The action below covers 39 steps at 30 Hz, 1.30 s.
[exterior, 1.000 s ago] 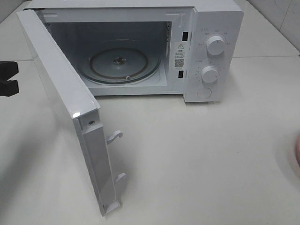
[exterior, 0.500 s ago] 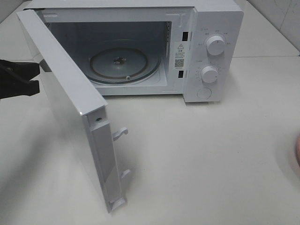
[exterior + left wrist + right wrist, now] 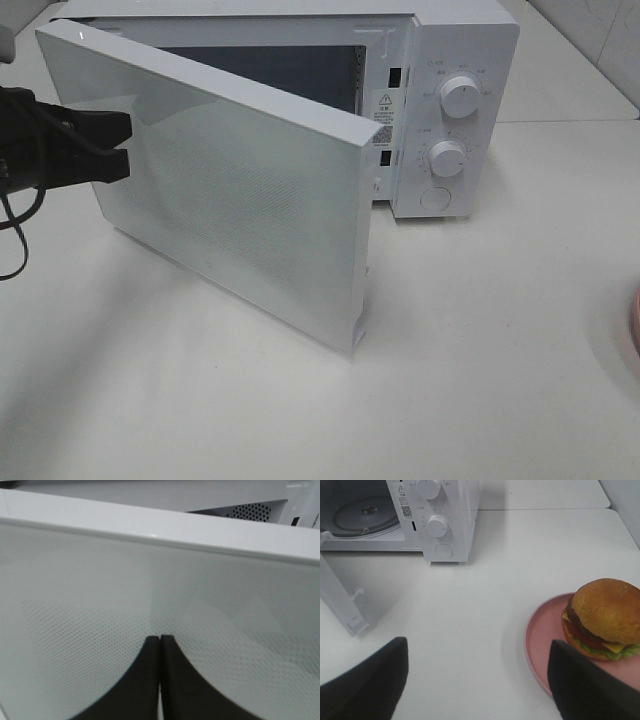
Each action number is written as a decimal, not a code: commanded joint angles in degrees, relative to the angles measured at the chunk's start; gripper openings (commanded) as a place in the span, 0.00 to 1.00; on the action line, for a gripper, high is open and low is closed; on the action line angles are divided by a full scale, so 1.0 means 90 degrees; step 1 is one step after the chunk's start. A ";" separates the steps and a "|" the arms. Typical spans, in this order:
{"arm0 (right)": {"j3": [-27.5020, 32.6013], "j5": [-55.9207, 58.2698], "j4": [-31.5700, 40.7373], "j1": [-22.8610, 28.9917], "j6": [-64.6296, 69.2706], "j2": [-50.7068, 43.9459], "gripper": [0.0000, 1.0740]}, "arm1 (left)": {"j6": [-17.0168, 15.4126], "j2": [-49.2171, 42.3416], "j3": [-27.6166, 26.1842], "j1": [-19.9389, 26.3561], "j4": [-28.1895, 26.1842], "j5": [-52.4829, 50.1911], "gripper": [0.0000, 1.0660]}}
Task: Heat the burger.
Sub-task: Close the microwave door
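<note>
The small round burger (image 3: 605, 617) with its golden-brown domed bun sat on the pink round plate (image 3: 542, 645) on the white table (image 3: 485, 605), well apart from the white box-shaped microwave oven (image 3: 450, 100). Judging by that, the heating seemed to be over: the burger was outside, no dial looked set, and only shutting the door remained.

The microwave's white glass-fronted door (image 3: 240, 190) stood partly swung across the opening. The left pincer (image 3: 115, 145), its black fingers pressed together on nothing, sat at about 9 o'clock in the high view, right against the outer face of the door near its hinge side. It was pushing the door shut.

The right pincer (image 3: 480, 680) hung with its dark fingers spread wide and empty over bare table, the plate near one finger.

Only the right wrist view showed the burger; the high view caught just a pink sliver of the plate at 3 o'clock. That wrist view also showed the glass turntable (image 3: 360, 515) empty, which the door hid from the high camera. The left wrist view showed mostly the door's dotted glass.
</note>
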 commanded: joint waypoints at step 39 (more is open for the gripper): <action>0.0006 -0.0102 -0.0006 -0.0045 -0.0013 -0.0191 0.71 | 0.0115 0.1471 -0.1808 -0.1184 -0.0955 0.0637 0.00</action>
